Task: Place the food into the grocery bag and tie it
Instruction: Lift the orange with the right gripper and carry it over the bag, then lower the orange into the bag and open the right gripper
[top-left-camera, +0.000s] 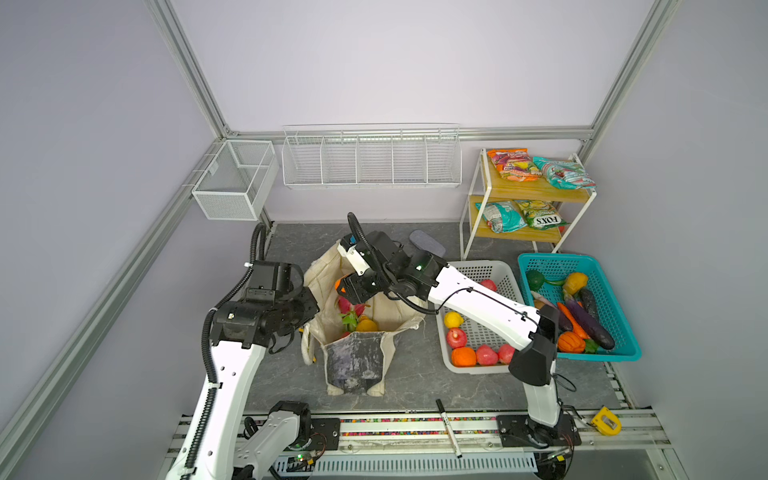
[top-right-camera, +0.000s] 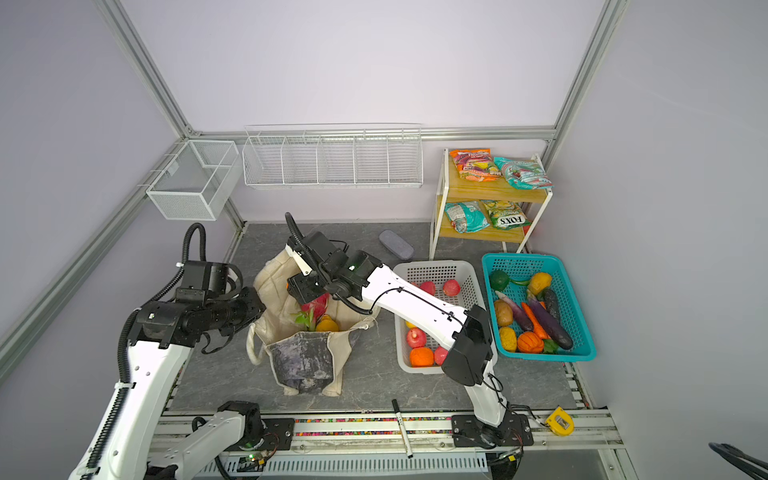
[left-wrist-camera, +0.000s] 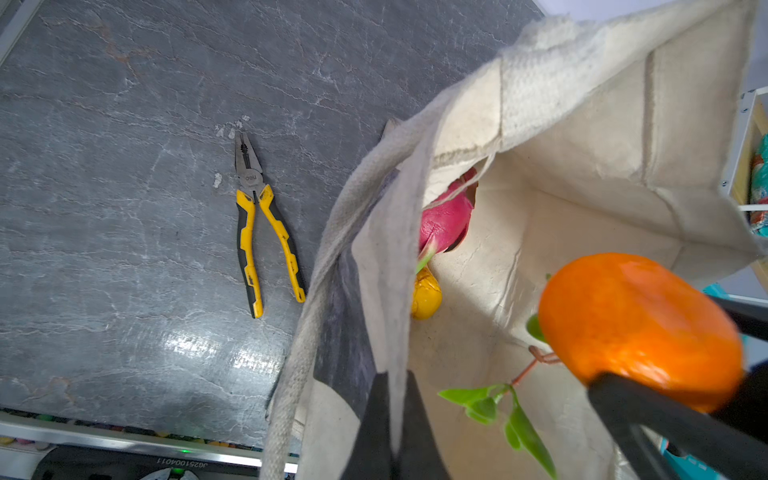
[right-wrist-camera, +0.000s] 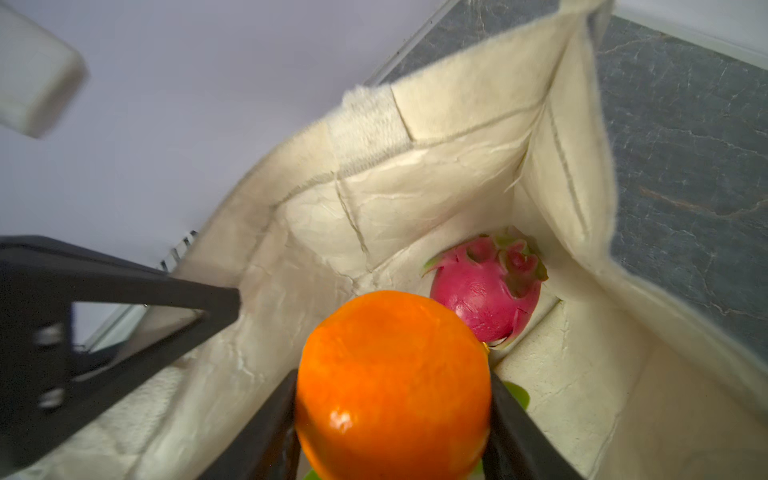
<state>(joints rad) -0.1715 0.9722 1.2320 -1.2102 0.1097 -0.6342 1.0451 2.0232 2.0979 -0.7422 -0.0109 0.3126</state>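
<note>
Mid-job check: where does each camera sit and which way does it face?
Top views: overhead, looking down at left arm, right arm, grocery bag.
Left wrist: beside the bag, left end effector pinching its rim, pliers beyond.
Right wrist: above the bag's mouth, right end effector holding an orange.
Both wrist views share orange and dragon fruit.

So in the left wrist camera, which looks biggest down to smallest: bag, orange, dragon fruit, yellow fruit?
1. bag
2. orange, but it's nearest the camera
3. dragon fruit
4. yellow fruit
The last two are partly hidden by the bag.
</note>
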